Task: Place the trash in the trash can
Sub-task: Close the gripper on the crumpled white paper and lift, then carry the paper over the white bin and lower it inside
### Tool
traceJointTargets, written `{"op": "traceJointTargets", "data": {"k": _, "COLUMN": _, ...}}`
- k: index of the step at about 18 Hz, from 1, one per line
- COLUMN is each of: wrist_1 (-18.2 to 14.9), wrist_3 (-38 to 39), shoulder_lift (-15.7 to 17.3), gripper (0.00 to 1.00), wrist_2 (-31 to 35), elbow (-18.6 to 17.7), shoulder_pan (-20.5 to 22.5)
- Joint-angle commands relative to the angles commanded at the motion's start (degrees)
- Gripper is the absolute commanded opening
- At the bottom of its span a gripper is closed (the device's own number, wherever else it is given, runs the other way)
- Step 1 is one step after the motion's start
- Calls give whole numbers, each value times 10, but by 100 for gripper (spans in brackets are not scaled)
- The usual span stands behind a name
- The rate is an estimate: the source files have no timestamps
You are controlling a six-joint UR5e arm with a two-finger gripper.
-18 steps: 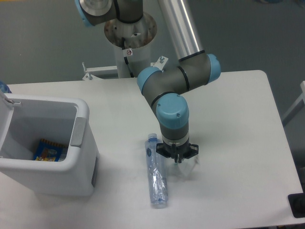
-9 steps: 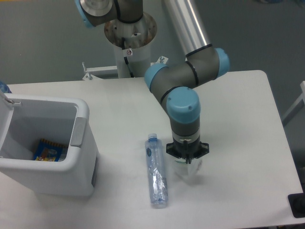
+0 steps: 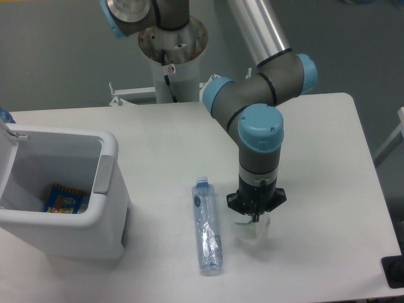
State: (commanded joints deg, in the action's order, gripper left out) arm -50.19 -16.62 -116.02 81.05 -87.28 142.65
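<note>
Now | gripper (image 3: pixel 255 220) down on wrapper (image 3: pixel 251 231), grip unclear | bottle (image 3: pixel 206 226) just left | trash can (image 3: pixel 107 189) open

A robotics lab: pedestal-mounted arm (image 3: pixel 252 107), bare white table (image 3: pixel 315 145), grey floor (image 3: pixel 57 57).

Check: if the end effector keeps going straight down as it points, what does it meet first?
Likely the wrapper, crumpled on the table right under the end effector. Contact may already exist; depth unclear.
</note>
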Motion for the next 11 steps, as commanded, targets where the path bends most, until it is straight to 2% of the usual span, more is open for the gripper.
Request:
{"op": "traceJointTargets", "data": {"k": 4, "wrist_1": 0, "wrist_3": 61, "shoulder_lift": 25, "gripper": 0, "wrist_2": -75, "elbow": 19, "shoulder_pan": 9}}
{"op": "traceJointTargets", "data": {"k": 6, "wrist_1": 0, "wrist_3": 94, "shoulder_lift": 46, "gripper": 0, "wrist_2": -92, "elbow": 22, "shoulder_pan": 6}}
{"op": "traceJointTargets", "data": {"k": 11, "wrist_1": 0, "wrist_3": 143, "shoulder_lift": 88, "gripper": 0, "wrist_2": -138, "elbow": 26, "shoulder_pan": -27}}
